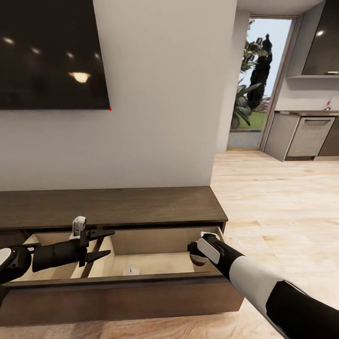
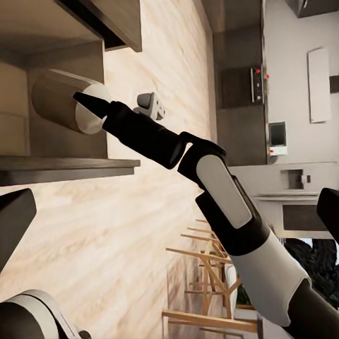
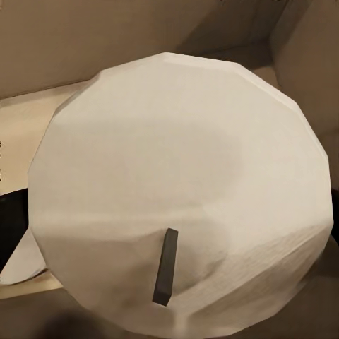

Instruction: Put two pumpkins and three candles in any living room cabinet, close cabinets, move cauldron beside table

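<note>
Head view: right arm [image 1: 263, 278] reaches from 5 o'clock into the cabinet's [image 1: 113, 207] open drawer, right gripper [image 1: 197, 252] pinching a candle [image 3: 183, 191] near its right wall. Left gripper [image 1: 101, 244] hovers spread at 9 o'clock; drawer floor between them holds a small white object.

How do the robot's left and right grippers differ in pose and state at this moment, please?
The left gripper hangs open and empty above the open drawer, while the right gripper is lowered into it, shut on a candle. The left sits near the drawer's middle; the right is at its far right end. Both are over the cabinet.
</note>
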Tool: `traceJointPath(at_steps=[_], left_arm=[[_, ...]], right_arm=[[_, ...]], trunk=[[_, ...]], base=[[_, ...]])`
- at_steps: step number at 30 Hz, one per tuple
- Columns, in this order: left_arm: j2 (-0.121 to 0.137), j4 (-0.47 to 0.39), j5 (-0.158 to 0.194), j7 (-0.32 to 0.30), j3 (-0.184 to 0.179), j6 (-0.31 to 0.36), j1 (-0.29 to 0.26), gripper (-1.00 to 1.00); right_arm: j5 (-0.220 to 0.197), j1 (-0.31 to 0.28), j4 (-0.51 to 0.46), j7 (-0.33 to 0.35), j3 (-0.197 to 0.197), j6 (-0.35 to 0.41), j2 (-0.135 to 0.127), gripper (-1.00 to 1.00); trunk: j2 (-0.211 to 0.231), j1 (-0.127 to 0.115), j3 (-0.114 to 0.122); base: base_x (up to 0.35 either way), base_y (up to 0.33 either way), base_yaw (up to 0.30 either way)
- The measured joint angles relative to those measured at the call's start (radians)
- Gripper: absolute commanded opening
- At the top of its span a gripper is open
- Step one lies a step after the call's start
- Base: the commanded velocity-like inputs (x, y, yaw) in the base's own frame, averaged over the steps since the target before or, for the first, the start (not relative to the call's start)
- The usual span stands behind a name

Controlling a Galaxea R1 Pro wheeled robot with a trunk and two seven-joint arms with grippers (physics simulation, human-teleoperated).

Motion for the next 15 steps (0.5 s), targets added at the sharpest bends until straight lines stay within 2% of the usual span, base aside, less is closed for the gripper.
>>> traceJointPath(at_steps=[15], left_arm=[[0.000,0.002,0.000,0.000,0.010,0.000,0.000,1.00]], right_arm=[[-0.001,0.000,0.000,0.000,0.000,0.000,0.000,-1.00]], trunk=[[0.000,0.000,0.000]], base=[[0.069,0.000,0.000]])
